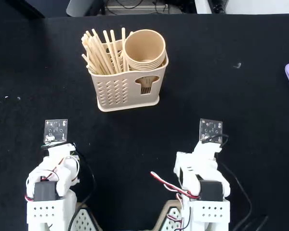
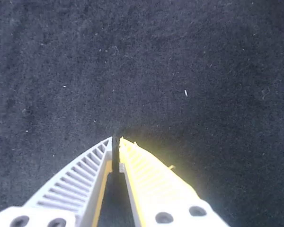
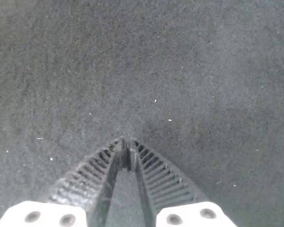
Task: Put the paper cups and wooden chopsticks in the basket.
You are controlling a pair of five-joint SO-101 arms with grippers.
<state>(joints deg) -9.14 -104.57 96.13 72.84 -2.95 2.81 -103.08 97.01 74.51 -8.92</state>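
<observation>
Beige basket (image 1: pixel 116 92) half hiding paper cups (image 1: pixel 144 47), wooden chopsticks (image 1: pixel 102 53), left fingers (image 2: pixel 146 176) closed, right fingers (image 3: pixel 157 178) closed

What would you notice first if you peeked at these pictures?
The beige basket stands out, sitting toward the far side of the black table. It holds a bundle of wooden chopsticks in one compartment and a stack of paper cups in the other. Nearer the front, the left end effector and right end effector are shut above the dark cloth.
</observation>
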